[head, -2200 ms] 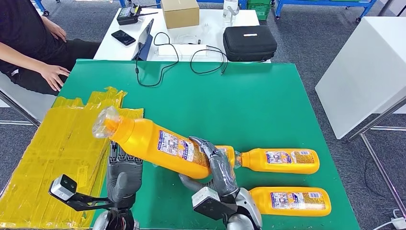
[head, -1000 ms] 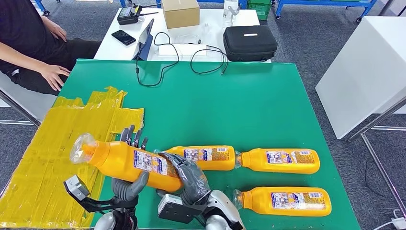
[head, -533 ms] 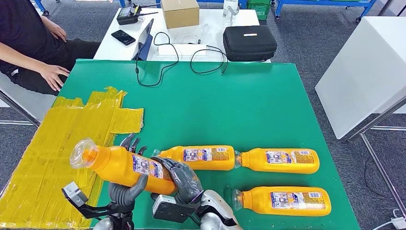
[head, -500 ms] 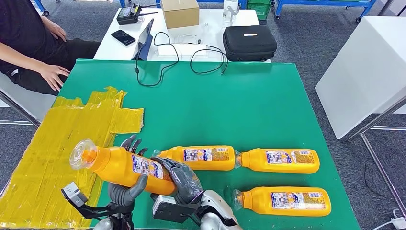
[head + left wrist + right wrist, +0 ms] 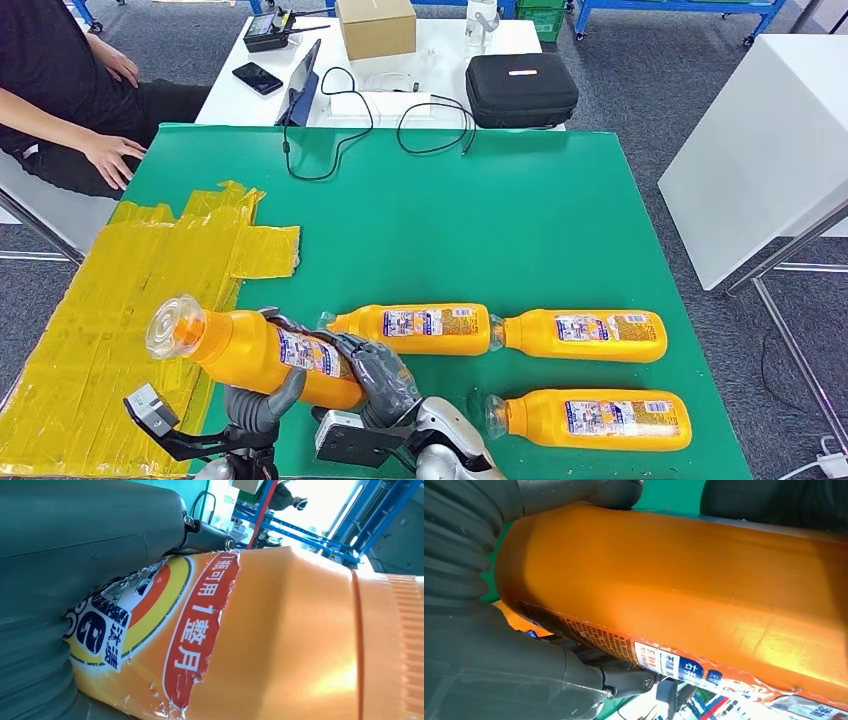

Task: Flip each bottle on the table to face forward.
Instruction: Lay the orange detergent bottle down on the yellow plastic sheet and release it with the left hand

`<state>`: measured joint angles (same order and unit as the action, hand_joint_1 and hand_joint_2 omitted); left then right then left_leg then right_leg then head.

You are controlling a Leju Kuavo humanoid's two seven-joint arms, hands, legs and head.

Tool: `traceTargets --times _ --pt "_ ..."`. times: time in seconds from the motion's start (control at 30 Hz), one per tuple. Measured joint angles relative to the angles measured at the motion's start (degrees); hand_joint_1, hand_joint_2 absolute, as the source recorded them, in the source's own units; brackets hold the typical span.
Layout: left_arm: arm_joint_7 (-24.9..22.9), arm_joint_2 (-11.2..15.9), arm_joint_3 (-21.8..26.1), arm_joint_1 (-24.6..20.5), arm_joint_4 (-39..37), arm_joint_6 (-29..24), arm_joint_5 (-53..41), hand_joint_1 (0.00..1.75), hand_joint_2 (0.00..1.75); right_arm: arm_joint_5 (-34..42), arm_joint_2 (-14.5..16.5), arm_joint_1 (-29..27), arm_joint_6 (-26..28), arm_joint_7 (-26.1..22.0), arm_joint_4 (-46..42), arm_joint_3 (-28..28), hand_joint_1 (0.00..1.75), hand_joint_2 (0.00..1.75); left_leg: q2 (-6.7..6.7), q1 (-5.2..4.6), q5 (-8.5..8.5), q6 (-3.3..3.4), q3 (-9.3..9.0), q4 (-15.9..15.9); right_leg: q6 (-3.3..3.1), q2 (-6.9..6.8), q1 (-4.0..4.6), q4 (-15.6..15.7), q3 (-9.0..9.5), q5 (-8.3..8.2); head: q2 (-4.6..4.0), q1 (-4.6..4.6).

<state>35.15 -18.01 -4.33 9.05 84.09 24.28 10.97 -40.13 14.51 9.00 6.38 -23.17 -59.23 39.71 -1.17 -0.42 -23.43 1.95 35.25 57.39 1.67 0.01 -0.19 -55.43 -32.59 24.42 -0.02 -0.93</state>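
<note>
head view gives you the held orange bottle [image 5: 262,352] off the green table [image 5: 520,220], tilted, its clear cap [image 5: 175,325] out over the yellow taped sheet [image 5: 110,330]. your left hand [image 5: 262,392] cups it from beneath, thumb up against its side, and your right hand [image 5: 382,375] wraps over its base end. three more bottles lie flat on the table to the right of the held bottle: one [image 5: 410,328] just beside it, one [image 5: 580,336] further along the same row, one [image 5: 590,419] nearer you. a person's hand [image 5: 110,158] rests at the table's far left edge.

left wrist view shows you what the head view cannot: the front label [image 5: 150,625], torn at its edge, under the grey thumb [image 5: 75,540]. right wrist view shows the bare orange back and a strip of small print [image 5: 674,667]. fingertips show along the bottle's far side.
</note>
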Motion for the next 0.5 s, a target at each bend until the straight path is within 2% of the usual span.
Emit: traceTargets --times 0.2,0.27,0.33,0.4,0.43,0.5 --pt "0.03 0.02 0.01 0.07 0.03 0.15 0.14 1.75 1.75 0.03 0.0 0.05 0.02 0.0 0.15 0.13 1.75 1.75 0.0 0.0 0.0 0.0 0.0 0.0 0.0 0.0 0.0 0.0 0.0 0.0 0.0 0.0" --pt "0.04 0.02 0.02 0.08 0.03 0.32 0.4 1.75 1.75 0.02 0.01 0.04 0.3 -0.01 0.14 0.15 0.87 1.75 0.0 0.0 0.0 0.0 0.0 0.0 0.0 0.0 0.0 0.0 0.0 0.0 0.0 0.0" --pt "-0.01 0.02 0.02 0.02 0.17 0.56 0.66 1.75 1.75 -0.46 0.02 -0.07 1.7 0.18 -0.1 0.28 0.0 0.87 -0.01 0.0 0.0 0.0 0.0 0.0 0.0 0.0 0.0 0.0 -0.01 0.0 0.0 -0.01" --pt "-0.16 0.02 0.0 -0.11 0.68 -0.58 -0.7 1.75 1.75 -2.2 -0.16 -0.42 3.99 1.57 -1.32 0.47 0.0 0.0 -0.01 0.0 0.0 0.0 0.0 0.0 0.0 0.0 0.0 0.0 0.0 0.0 0.0 -0.02" --pt "-0.24 0.03 0.08 -0.19 1.19 -2.97 -3.26 1.75 1.75 -3.3 -0.44 -0.84 4.98 2.66 -2.71 0.48 0.0 0.0 -0.01 0.0 0.0 0.0 0.01 0.0 0.0 0.0 0.0 0.0 0.0 0.0 0.0 -0.02" --pt "-0.53 0.14 0.74 -0.53 2.64 -11.43 -12.43 1.75 1.75 -4.64 -1.37 -2.34 5.81 4.38 -6.86 0.09 0.0 0.0 -0.02 0.0 0.0 0.0 0.01 0.0 0.0 -0.01 0.0 0.0 0.01 0.0 0.0 -0.03"
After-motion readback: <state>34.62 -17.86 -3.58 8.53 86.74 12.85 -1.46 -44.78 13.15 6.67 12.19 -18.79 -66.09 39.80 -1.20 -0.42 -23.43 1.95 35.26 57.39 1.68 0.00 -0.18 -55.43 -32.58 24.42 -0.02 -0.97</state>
